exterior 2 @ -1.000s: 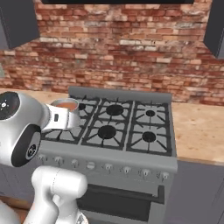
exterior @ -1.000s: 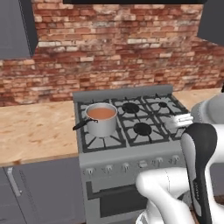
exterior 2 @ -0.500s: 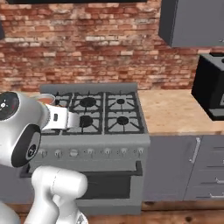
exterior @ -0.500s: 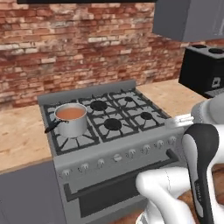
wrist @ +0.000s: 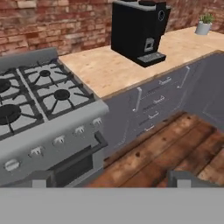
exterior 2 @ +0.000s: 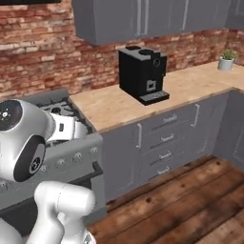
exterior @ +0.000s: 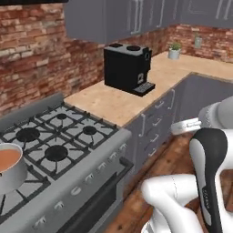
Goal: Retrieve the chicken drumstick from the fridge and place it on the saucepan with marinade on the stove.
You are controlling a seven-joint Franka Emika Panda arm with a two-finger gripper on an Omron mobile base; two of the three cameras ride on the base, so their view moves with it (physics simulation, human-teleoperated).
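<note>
1. You are looking at a kitchen corner with a red brick wall (exterior: pixel 32 50), grey wall cabinets (exterior 2: pixel 138 19) above, and a wooden plank floor (exterior 2: pixel 190 205) below.
2. The stove (exterior: pixel 59 150) sits at the left of the left base view – grey, with black grates, round burners and a row of front knobs. In the hand view the stove (wrist: pixel 39 109) fills the left side, its oven door facing the floor.
3. On the stove's near-left burner you can see the saucepan (exterior: pixel 11 170), a shiny steel pot cut off by the picture edge.
4. Inside it lies the marinade (exterior: pixel 8 159), a smooth orange-brown surface.
5. Just right of the stove runs a light wooden counter (exterior: pixel 123 98), over grey drawers (exterior 2: pixel 167 138) with silver handles.
6. A black coffee machine (exterior: pixel 127 68) stands on that counter against the wall, well apart from the saucepan.
7. Farther along, where the counter turns the corner, a small potted plant (exterior 2: pixel 226 59) sits near the wall.
8. The gripper (wrist: pixel 109 178) shows at the bottom of the hand view – its two finger tips stand wide apart with nothing between them, hanging over the floor in front of the stove.
</note>
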